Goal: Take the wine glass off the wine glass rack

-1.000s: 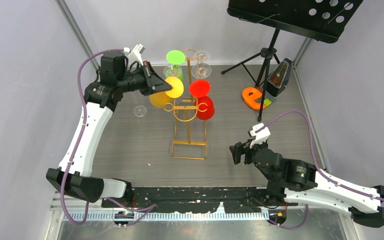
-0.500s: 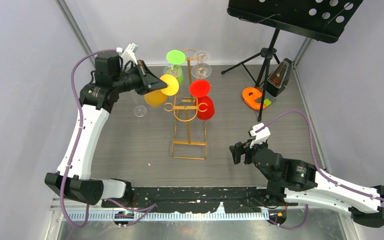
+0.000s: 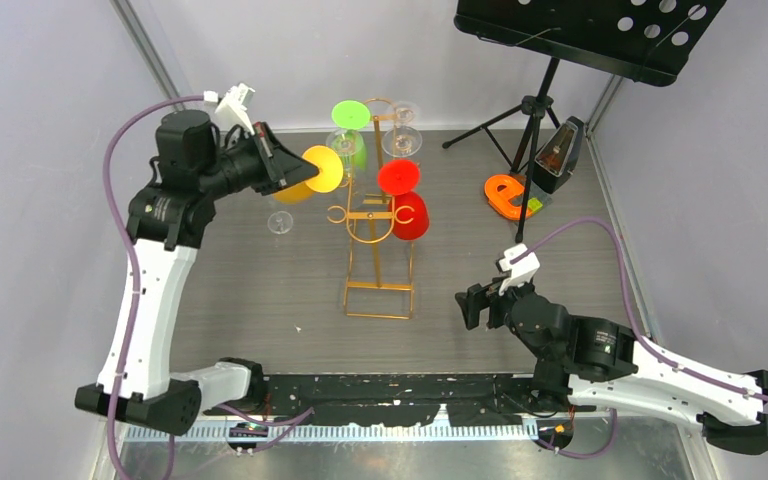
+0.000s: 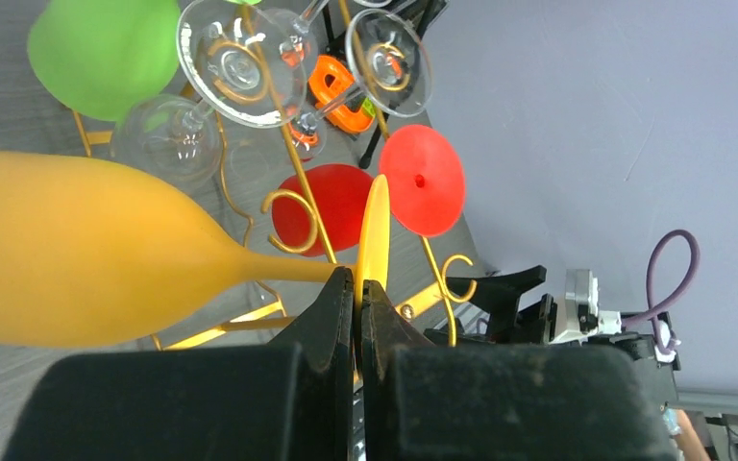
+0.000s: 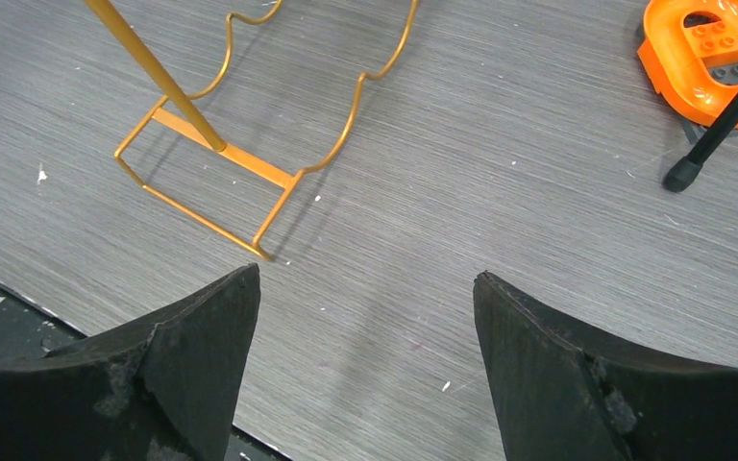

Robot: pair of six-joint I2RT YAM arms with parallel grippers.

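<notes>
Holding the yellow wine glass (image 3: 300,180) by its foot, the left gripper (image 3: 278,165) has it in the air over the far-left part of the table (image 3: 260,290), just left of the wine glass rack (image 3: 379,286). The glass hangs upside down, bowl below and foot up. I see the foot close to the gold hooks but cannot tell whether it touches one.

On the rack hang a green glass (image 3: 350,113), a red glass (image 3: 410,213) and three clear glasses (image 3: 402,140). The coloured bowls are opaque, so I cannot see inside them. A small clear glass (image 3: 280,222) stands on the surface just below the yellow bowl, which narrows the room there.

Bare surface runs from the rack's base to the near edge. The right gripper (image 3: 468,306) hangs over it near the near-right corner, jaws spread wide and holding nothing. At the far-right corner stand a black music stand (image 3: 590,30), a metronome (image 3: 560,155) and an orange block piece (image 3: 508,195).

From the left wrist I see the foot edge-on, pinched between the closed fingers (image 4: 332,312), with the yellow bowl (image 4: 77,250) filling the left side. The right wrist shows the rack's rectangular base (image 5: 240,163) sitting flat on the surface.
</notes>
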